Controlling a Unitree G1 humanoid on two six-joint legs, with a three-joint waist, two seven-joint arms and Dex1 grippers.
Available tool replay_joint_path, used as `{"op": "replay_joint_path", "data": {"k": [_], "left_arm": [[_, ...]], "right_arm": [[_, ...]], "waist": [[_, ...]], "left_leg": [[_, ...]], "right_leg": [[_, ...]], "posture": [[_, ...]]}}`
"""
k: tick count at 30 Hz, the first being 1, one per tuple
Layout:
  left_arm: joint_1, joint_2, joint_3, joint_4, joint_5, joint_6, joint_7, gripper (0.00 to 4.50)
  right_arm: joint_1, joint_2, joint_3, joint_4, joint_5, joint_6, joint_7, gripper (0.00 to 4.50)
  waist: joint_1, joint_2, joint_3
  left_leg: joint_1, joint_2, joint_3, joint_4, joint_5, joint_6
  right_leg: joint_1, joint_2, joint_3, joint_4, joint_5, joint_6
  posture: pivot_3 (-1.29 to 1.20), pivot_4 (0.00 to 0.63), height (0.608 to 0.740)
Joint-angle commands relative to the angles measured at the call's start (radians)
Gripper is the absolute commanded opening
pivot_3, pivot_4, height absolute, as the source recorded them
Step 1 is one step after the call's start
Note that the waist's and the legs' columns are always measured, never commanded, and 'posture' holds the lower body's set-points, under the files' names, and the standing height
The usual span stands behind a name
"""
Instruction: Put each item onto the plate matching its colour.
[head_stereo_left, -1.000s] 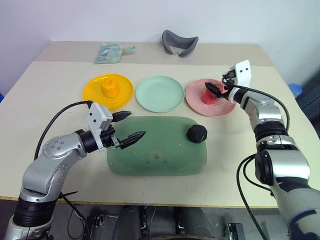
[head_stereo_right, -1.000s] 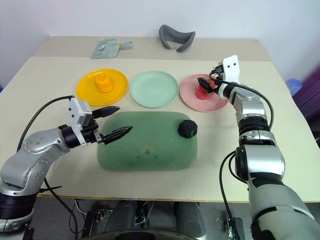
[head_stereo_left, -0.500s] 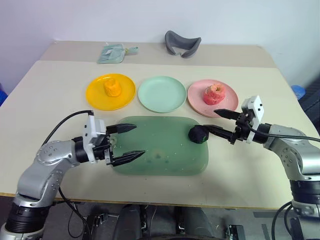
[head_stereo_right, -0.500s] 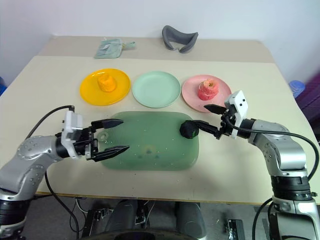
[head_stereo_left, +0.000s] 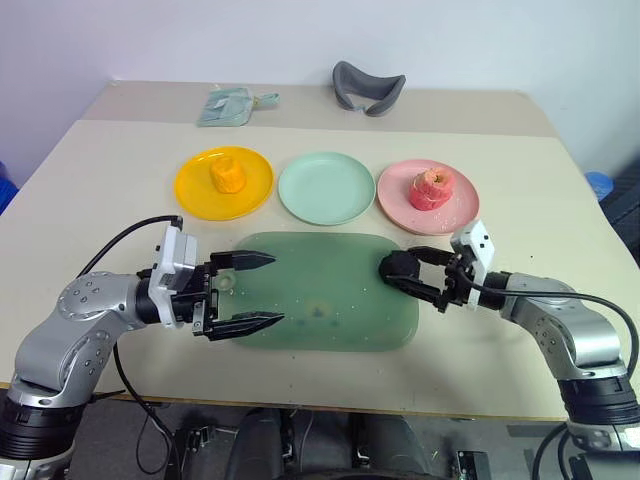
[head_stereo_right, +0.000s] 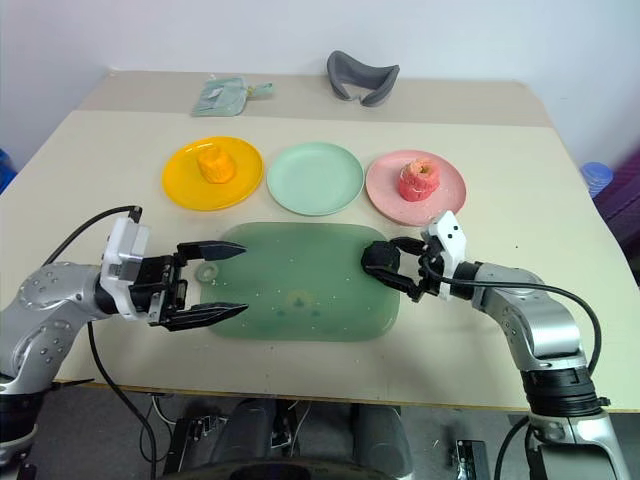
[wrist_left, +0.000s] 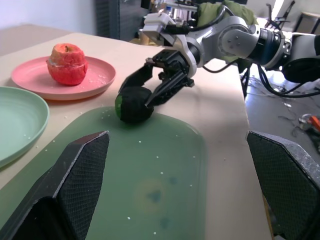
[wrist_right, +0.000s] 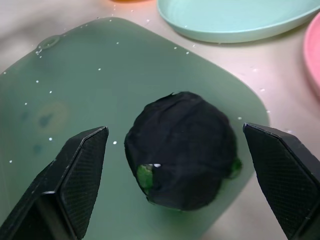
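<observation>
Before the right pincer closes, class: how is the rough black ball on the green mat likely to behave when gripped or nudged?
The rough black ball looks round, so a nudge would probably roll it across the smooth green mat. Its lumpy, matte surface suggests the open right pincer on either side of it should get decent friction. Being toy-like, it seems light and unlikely to break.

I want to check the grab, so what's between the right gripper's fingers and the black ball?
Nothing. In the right wrist view the right gripper stands open with the black ball between its fingers, only bare green mat in the gaps.
</observation>
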Motion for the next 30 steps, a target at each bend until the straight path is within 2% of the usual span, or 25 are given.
{"op": "replay_joint_path", "data": {"k": [1,2,5,9,10,15,20,25,30], "left_arm": [[0.003,0.001,0.009,-0.038,0.004,-0.001,0.022,4.5],[0.007,0.002,0.01,-0.042,0.005,-0.001,0.026,4.5],[0.015,0.003,0.014,-0.048,0.007,-0.001,0.041,4.5],[0.022,0.001,0.019,-0.053,0.008,-0.003,0.059,4.5],[0.024,-0.001,0.02,-0.054,0.012,-0.006,0.067,4.5],[0.03,-0.041,0.033,-0.05,0.034,-0.019,0.152,4.5],[0.017,-0.082,0.037,-0.042,0.046,0.002,0.252,4.5],[-0.012,-0.137,0.021,-0.025,0.174,-0.015,0.433,4.5],[-0.028,-0.185,0.043,-0.019,0.201,-0.012,0.532,4.5]], "right_arm": [[-0.024,0.013,0.007,-0.001,0.005,-0.009,0.011,4.41],[-0.029,0.018,0.011,0.003,0.005,-0.009,0.01,4.41],[-0.049,0.031,0.019,0.021,-0.001,-0.012,0.003,3.55],[-0.061,0.035,0.027,0.028,-0.005,-0.014,0.004,1.57],[-0.062,0.036,0.029,0.028,-0.008,-0.017,0.004,1.25],[-0.104,0.062,0.027,0.032,-0.016,-0.04,-0.013,1.25],[-0.246,0.147,0.034,0.097,-0.035,-0.076,-0.071,1.25],[-0.418,0.254,0.071,0.325,-0.132,-0.22,-0.112,1.25],[-0.588,0.384,0.067,0.665,-0.209,-0.433,-0.171,1.25]], "waist": [[0.001,0.0,0.0],[0.001,0.0,0.0],[0.0,0.0,0.0],[0.001,0.0,0.0],[0.001,0.0,0.0],[0.0,0.0,0.0],[-0.004,0.0,0.0],[0.001,0.0,0.0],[-0.005,0.0,0.0]], "left_leg": [[0.0,0.0,0.0,0.0,0.0,0.0],[0.0,0.0,0.0,0.0,0.0,0.0],[0.0,0.0,0.0,0.0,0.0,0.0],[0.0,0.0,0.0,0.0,0.0,0.0],[0.0,0.0,0.0,0.0,0.0,0.0],[0.0,0.0,0.0,0.0,0.0,0.0],[0.0,0.001,0.0,0.0,0.0,0.0],[0.0,0.0,0.0,0.0,0.0,0.0],[0.0,0.0,0.001,0.0,0.0,0.0]], "right_leg": [[0.0,0.0,0.0,0.0,0.0,0.0],[0.0,0.0,0.0,0.0,0.0,0.0],[0.0,0.0,0.0,0.0,0.0,0.0],[0.0,0.0,0.0,0.0,0.0,0.0],[0.0,0.0,0.0,0.0,0.0,0.0],[0.0,0.0,0.0,0.0,0.0,0.0],[-0.001,0.001,0.0,0.0,0.0,0.0],[0.0,0.0,0.0,0.0,0.0,0.0],[0.0,0.0,0.0,0.001,0.0,0.0]], "posture": [[0.0,0.15,0.74],[0.0,0.15,0.74],[0.0,0.15,0.74],[0.0,0.15,0.74],[0.0,0.15,0.74],[0.0,0.15,0.74],[0.0,0.15,0.74],[0.0,0.15,0.74],[0.0,0.15,0.74]]}}
